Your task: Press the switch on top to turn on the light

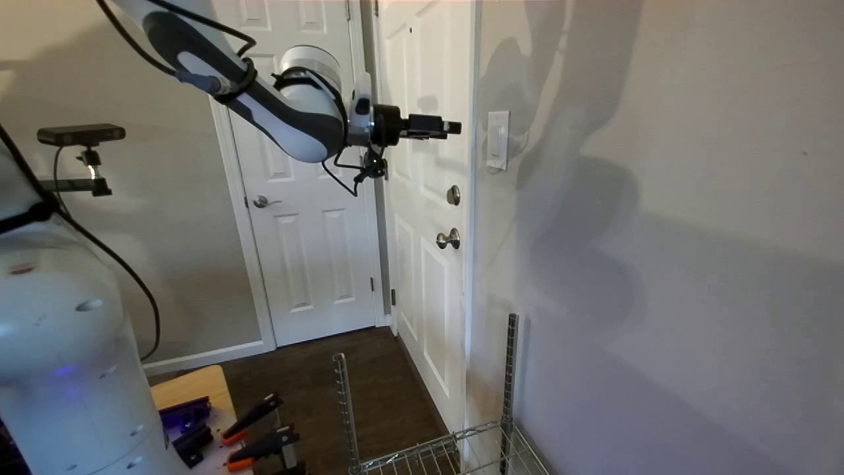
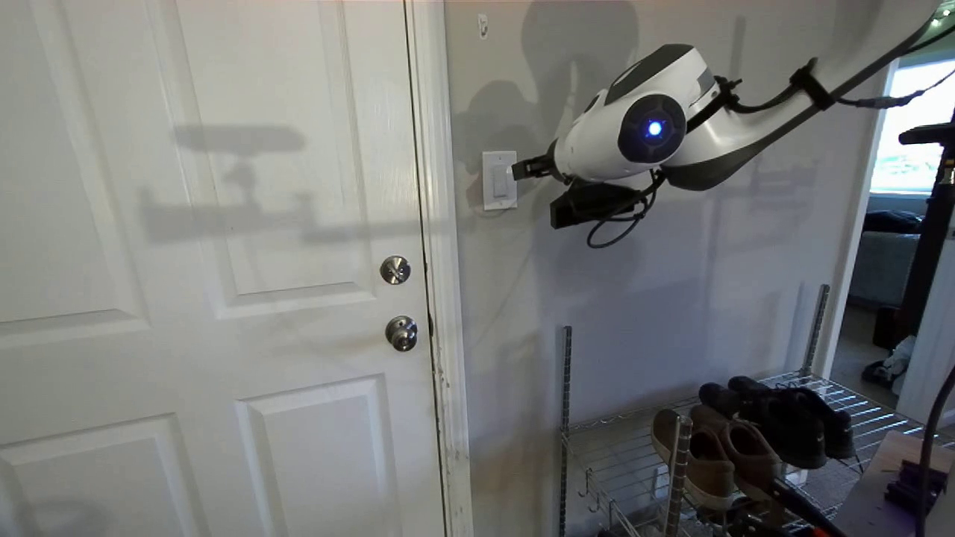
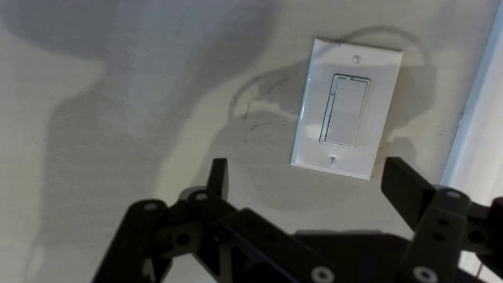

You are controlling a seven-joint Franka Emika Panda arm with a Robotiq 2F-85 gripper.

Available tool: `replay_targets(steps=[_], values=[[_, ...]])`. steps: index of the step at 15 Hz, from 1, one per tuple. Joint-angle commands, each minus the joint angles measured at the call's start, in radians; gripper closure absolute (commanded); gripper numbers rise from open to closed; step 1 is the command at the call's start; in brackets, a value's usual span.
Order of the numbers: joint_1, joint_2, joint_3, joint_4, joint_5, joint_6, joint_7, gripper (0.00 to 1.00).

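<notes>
1. Your one switch (image 3: 347,110) is a white plate on the wall (image 1: 712,218), just beside the door frame (image 2: 448,298) – one paddle (image 3: 345,118), two screws (image 3: 356,59), one tiny green light (image 3: 348,79).
2. Your one gripper (image 3: 306,169) has both fingers (image 3: 406,190) spread wide, with only air between them.
3. In an exterior view its fingers (image 2: 531,168) overlap the plate's edge, so you cannot judge depth there; in an exterior view the fingertips (image 1: 453,127) stop short of it, near but apart.
4. A narrow strip of wall separates plate from frame; away from the door you have a broad stretch.
5. You see two white doors: one carries a deadbolt (image 2: 395,270) and round knob (image 2: 401,333), the second a lever handle (image 1: 264,202).
6. Lower down, one wire rack (image 2: 623,447), cut off below, bears two brown shoes (image 2: 750,451); the dark shoes (image 2: 783,425) overlap too much for you to count.
</notes>
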State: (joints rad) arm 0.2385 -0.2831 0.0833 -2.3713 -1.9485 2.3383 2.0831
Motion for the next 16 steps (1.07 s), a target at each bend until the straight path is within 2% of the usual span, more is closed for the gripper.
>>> replay_targets(steps=[1, 16], values=[[-0.011, 0.014, 0.004, 0.022, 0.022, 0.018, -0.051, 0.0], [-0.035, 0.097, 0.001, 0.086, 0.01, 0.021, -0.052, 0.0]])
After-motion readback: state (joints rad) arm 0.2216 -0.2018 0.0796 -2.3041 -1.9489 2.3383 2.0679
